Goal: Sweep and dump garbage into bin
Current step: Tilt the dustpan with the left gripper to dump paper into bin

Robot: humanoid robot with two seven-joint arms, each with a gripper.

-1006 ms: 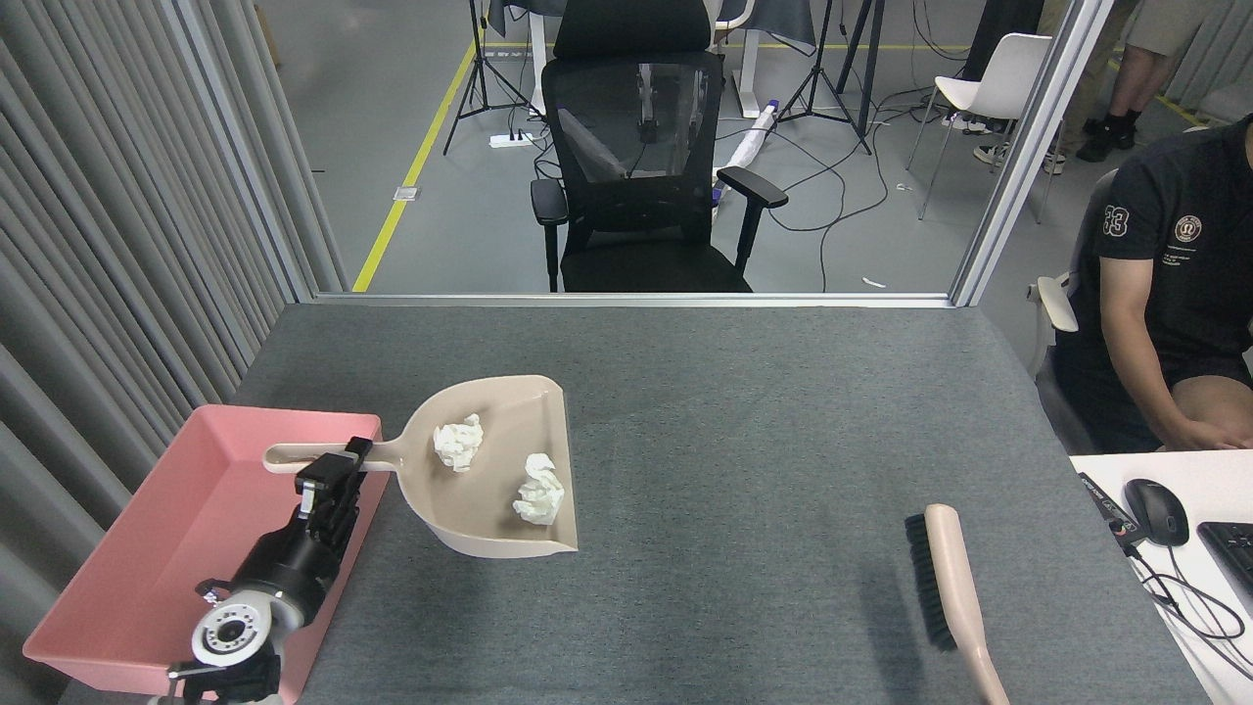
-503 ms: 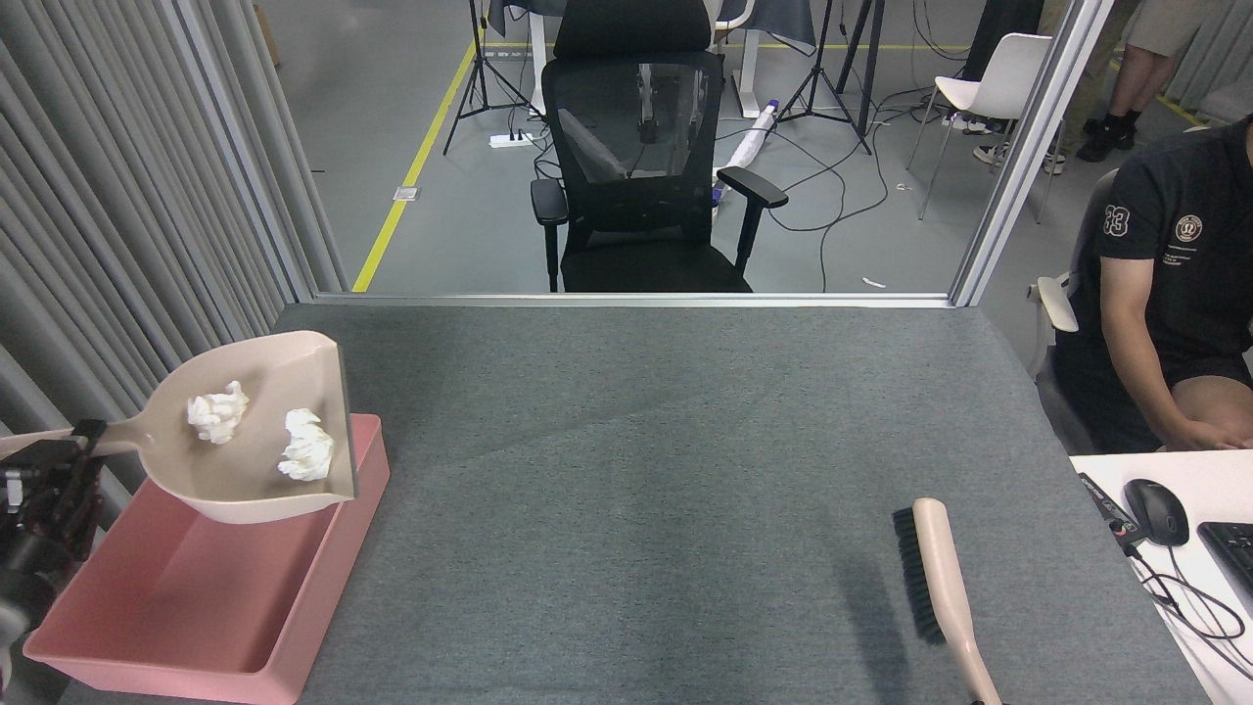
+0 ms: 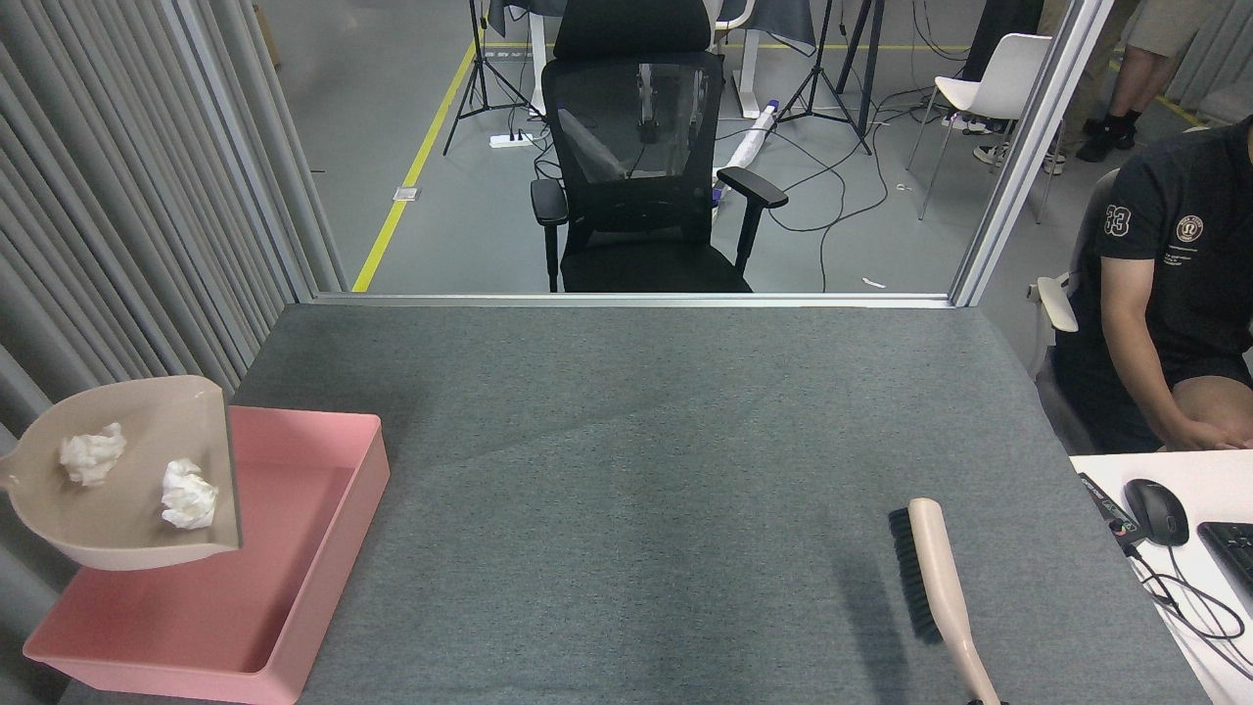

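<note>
A beige dustpan [image 3: 127, 529] hangs in the air at the far left, over the left side of the pink bin [image 3: 294, 548]. The pink bin is the landmark here. The dustpan's open flat edge faces right, toward the middle of the bin. Its handle runs off the left edge of the view.

Two white paper wads sit inside the dustpan. One wad [image 3: 93, 457] is nearer the handle. The other wad [image 3: 188, 495] is close to the open edge, just above the bin. The two wads are apart from each other.

The pink bin sits on the gray table [image 3: 646, 441], at its left front corner. The part of the bin floor that shows is bare pink. The dustpan hides some of the bin's left side.

Neither claw shows in this view. The left claw is past the left edge, so I cannot tell how it holds the dustpan handle. The right claw is out of sight too.

Well to the right of the bin, a brush [image 3: 935, 592] with black bristles and a beige back is near the front right of the table. Its handle runs off the bottom edge.

Further right of the bin, past the table, a person [image 3: 1170, 294] in a dark shirt sits beside a white desk [image 3: 1194, 548] with a black mouse [image 3: 1155, 511] on it.

Far behind the bin, beyond the table, stands a black office chair [image 3: 636, 166].
</note>
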